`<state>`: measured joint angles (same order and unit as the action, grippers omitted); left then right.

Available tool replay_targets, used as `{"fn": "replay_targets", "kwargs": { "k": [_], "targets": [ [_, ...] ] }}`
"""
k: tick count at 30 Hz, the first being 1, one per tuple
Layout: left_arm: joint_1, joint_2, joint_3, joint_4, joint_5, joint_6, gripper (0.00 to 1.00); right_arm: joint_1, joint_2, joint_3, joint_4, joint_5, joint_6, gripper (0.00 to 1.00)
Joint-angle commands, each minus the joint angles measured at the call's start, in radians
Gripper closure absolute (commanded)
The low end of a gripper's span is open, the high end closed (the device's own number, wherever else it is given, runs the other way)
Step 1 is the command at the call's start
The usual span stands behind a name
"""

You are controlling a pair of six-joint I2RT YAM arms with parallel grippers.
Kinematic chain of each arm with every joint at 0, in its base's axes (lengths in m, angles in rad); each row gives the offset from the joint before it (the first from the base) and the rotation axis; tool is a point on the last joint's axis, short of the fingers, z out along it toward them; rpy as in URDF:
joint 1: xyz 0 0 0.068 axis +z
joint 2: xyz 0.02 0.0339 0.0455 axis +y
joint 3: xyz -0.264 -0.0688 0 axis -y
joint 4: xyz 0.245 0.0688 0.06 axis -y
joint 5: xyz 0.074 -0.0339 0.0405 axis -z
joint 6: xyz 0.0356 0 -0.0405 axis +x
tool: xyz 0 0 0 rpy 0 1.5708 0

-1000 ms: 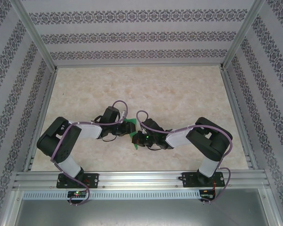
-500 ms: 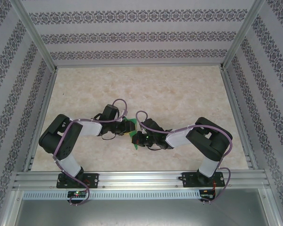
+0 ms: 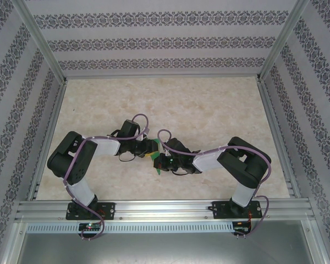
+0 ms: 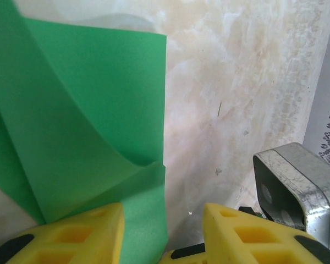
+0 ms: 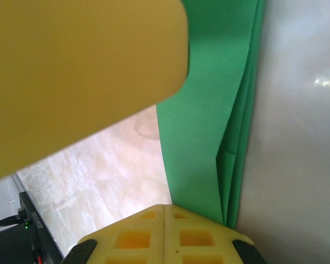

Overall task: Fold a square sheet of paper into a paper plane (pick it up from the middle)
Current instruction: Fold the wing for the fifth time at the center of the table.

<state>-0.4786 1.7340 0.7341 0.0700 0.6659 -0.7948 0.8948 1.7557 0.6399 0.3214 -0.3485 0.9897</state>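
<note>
Partly folded green sheet of paper lies mid table between both arms; left gripper is spread with the sheet's edge in the gap, right gripper pressed together, tips against the folded layers.

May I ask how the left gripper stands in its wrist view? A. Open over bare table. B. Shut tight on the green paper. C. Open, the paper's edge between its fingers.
C: the left gripper has its yellow fingers apart, the green paper reaching between them.
</note>
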Motion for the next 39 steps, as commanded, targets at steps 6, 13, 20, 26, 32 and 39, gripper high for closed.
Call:
{"fn": "replay_targets", "kwargs": {
  "k": [6, 13, 20, 26, 32, 39],
  "targets": [
    [0.039, 0.051, 0.072, 0.031, -0.179, 0.019, 0.57, 0.019, 0.046, -0.052, -0.237, 0.007, -0.036, 1.0],
    [0.052, 0.071, 0.093, 0.024, -0.178, 0.007, 0.57, 0.019, 0.045, -0.059, -0.236, 0.01, -0.036, 1.0],
    [0.076, 0.076, 0.105, 0.008, -0.182, 0.002, 0.57, 0.02, 0.05, -0.064, -0.23, 0.011, -0.034, 1.0],
    [0.084, 0.09, 0.132, 0.0, -0.171, 0.002, 0.57, 0.019, 0.057, -0.063, -0.225, 0.01, -0.031, 1.0],
    [0.097, 0.107, 0.151, -0.029, -0.182, 0.014, 0.56, 0.02, 0.065, -0.065, -0.216, 0.008, -0.027, 1.0],
    [0.124, 0.131, 0.171, -0.015, -0.152, 0.016, 0.56, 0.02, 0.067, -0.068, -0.209, 0.006, -0.024, 1.0]
  ]
}}
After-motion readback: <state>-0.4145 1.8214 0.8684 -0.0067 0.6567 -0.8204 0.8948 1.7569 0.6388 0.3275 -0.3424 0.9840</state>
